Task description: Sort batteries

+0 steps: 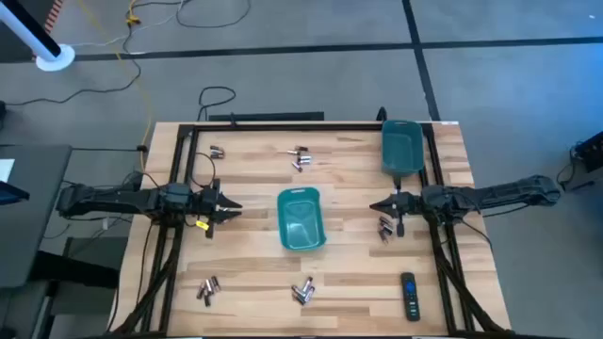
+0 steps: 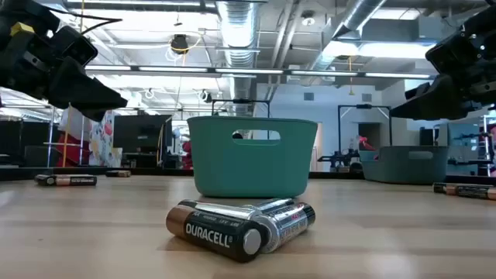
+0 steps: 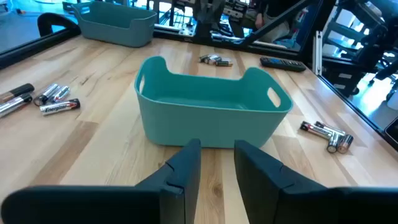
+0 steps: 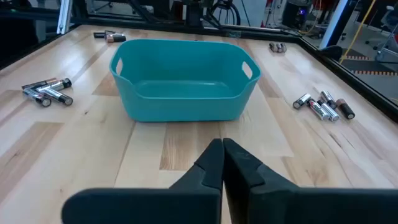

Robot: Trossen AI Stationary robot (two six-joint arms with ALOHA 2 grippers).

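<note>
Starting the sort means lowering one pincer squarely over a single battery. Left pincer (image 1: 233, 208) stands narrowly parted at left of frame, right pincer (image 1: 373, 208) pressed together, both empty; batteries (image 1: 385, 228) lie just below the right one, so widen it first.

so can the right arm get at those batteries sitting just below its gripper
Probably yes. The right gripper, fingers shut, hovers above the table right beside that battery cluster. Nothing lies between them; the middle teal bin stands well off to the side. It would need to open first.
</note>
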